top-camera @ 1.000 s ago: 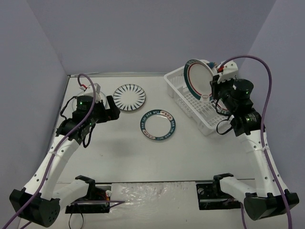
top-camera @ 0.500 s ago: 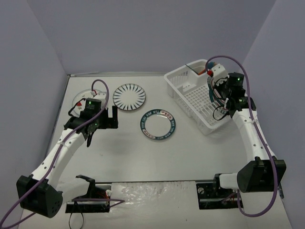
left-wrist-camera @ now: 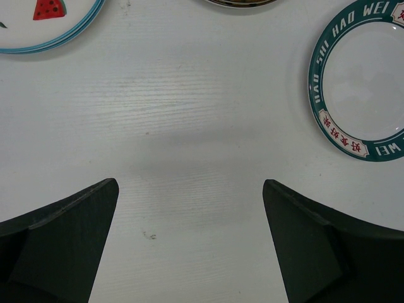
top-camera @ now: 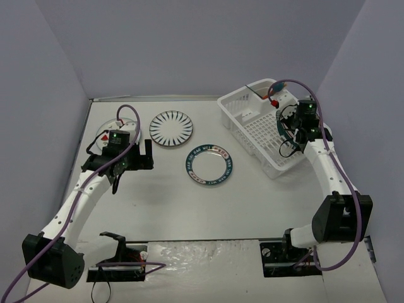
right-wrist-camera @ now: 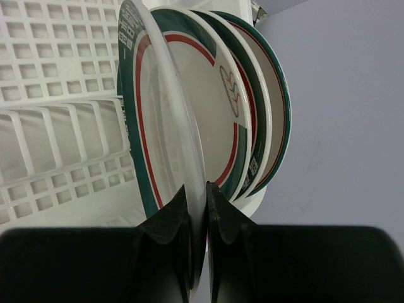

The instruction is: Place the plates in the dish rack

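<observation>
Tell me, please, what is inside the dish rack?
Four green-rimmed plates stand on edge in the dish rack; the right hand grips the nearest plate. Their lower edges are hidden behind the hand, so their seating is unclear.

The table (left-wrist-camera: 189, 113) is showing a matt white surface with faint wood grain. The dish rack (right-wrist-camera: 57, 57) is looking like smooth white plastic, its plates (right-wrist-camera: 208, 107) gleaming glossy. The 2 fingers (left-wrist-camera: 57, 246) of the left gripper (left-wrist-camera: 189, 183) are appearing matt black.

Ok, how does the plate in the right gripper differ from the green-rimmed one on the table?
The gripped plate stands on edge in the dish rack; the table plate lies flat. The right gripper pinches the gripped plate's rim; nothing touches the table plate. Both are green-rimmed.
</observation>
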Motion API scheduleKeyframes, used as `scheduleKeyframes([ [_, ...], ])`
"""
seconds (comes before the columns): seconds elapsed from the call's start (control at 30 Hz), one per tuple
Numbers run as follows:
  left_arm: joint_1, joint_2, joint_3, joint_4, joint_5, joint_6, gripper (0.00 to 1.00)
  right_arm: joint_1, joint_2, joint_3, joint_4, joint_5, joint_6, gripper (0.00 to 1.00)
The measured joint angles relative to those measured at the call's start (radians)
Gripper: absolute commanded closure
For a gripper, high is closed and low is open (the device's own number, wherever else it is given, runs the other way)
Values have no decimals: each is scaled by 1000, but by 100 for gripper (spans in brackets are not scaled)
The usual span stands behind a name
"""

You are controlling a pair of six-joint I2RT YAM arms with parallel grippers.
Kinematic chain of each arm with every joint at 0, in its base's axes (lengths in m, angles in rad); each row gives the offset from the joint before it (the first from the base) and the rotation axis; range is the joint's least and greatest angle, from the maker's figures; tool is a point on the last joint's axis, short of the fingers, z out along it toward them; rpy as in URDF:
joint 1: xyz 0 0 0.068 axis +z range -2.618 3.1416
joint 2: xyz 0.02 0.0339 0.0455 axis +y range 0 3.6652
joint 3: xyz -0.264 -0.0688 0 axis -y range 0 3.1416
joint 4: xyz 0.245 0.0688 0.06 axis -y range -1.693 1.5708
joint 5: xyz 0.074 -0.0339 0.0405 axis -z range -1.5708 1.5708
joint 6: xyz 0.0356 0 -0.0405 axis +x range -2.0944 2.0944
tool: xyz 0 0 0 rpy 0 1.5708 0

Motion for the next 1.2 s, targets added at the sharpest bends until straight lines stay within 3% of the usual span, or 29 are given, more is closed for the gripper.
scheduleKeyframes([
  [0.47,25,0,-13,2,26,0,3,-14,86,-45,72,-24,7,99],
  [0.8,31,1,-13,6,38,-1,3,-29,118,-46,111,-57,51,74],
  [1.03,32,6,-13,7,45,-2,3,-45,119,-46,119,-52,96,43],
  [1.2,32,12,-15,9,62,-9,3,-45,54,-46,117,-51,139,36],
])
